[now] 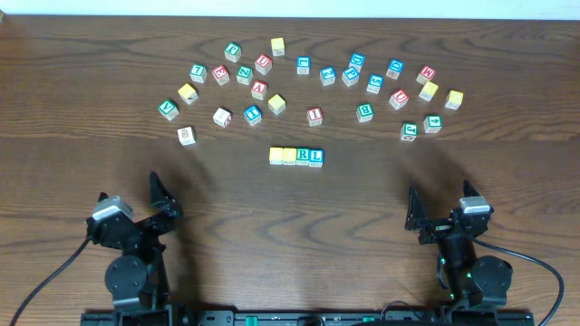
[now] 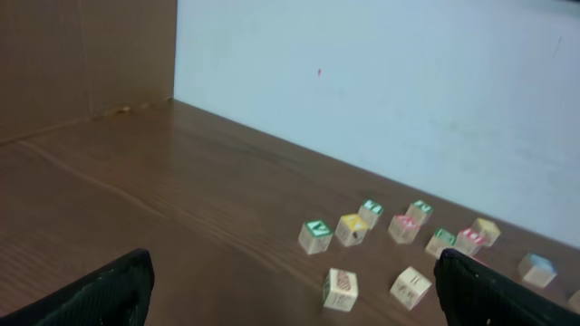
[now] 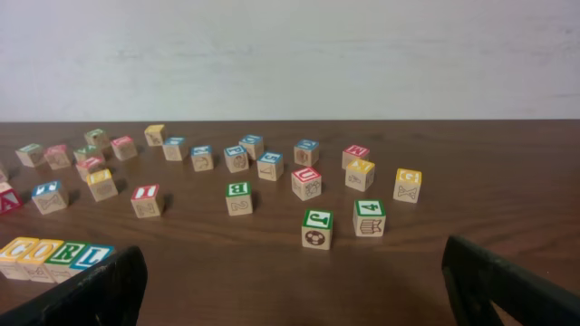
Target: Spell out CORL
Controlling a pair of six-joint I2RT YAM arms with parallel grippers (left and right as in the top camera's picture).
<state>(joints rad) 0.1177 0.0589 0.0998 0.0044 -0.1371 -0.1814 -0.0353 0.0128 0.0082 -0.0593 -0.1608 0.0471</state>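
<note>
CORL row (image 1: 296, 156) looks finished at the centre of the table (image 1: 82, 100).
Its four cubes touch in one line, two yellow-topped, then R, then L. Spare cubes (image 1: 314, 115) arc beyond at twelve o'clock. The left gripper (image 1: 163, 197) at seven o'clock and the right gripper (image 1: 419, 217) at five gape wide, holding nothing. Seemingly nothing remains.

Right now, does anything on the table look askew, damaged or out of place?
Nothing stands out. The CORL row sits straight, cubes touching, apart from the loose cubes scattered behind it. The left end effector and right end effector are open, empty and clear of the cubes.
</note>
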